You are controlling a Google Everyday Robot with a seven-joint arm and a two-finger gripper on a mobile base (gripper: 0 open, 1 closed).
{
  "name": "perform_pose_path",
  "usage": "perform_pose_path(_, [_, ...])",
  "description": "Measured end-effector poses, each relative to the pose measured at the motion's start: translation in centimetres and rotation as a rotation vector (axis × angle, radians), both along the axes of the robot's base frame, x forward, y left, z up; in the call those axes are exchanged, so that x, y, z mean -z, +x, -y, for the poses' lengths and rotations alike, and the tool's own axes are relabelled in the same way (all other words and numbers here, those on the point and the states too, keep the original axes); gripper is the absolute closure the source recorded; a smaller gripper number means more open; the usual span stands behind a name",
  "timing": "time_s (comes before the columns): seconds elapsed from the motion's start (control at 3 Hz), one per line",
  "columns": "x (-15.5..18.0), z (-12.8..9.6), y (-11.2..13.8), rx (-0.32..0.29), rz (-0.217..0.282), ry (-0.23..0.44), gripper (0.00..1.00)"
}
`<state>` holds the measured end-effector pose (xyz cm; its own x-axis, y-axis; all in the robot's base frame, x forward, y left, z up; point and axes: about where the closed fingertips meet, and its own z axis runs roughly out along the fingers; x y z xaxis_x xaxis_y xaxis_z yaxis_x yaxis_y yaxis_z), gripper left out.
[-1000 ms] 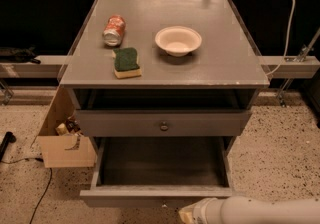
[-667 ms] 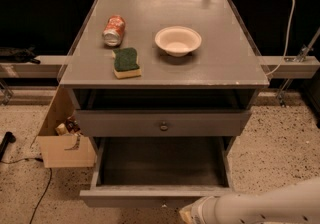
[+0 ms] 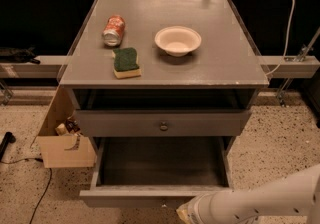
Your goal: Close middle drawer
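The middle drawer is pulled far out at the bottom of the grey cabinet, and its inside is bare. Its front face and knob are just visible from this angle. Above it, the uppermost drawer with a small round knob stands slightly out, with a dark gap under the cabinet top. The lowest drawer is hidden beneath. My gripper is at the bottom edge of the camera view, just in front of the open drawer's front, right of its middle. My white arm runs off to the right.
On the cabinet top lie a red can on its side, a green sponge and a white bowl. An open cardboard box stands on the floor to the left, with a black cable beside it.
My arm now slopes up to the right edge instead of lying flat. The gripper end stays at the drawer's front. The drawer has not moved.
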<state>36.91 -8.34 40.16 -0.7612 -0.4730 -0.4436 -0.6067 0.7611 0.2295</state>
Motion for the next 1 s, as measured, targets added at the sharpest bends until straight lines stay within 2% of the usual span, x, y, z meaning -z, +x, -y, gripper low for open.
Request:
perform_pose_path(0.33, [0.0,0.0,0.0,0.0,0.0,0.0,0.82])
perform_pose_path(0.67, [0.0,0.0,0.0,0.0,0.0,0.0,0.59])
perform_pose_path(1.0, [-0.3,-0.3,1.1,0.019,-0.004,0.002,0.36])
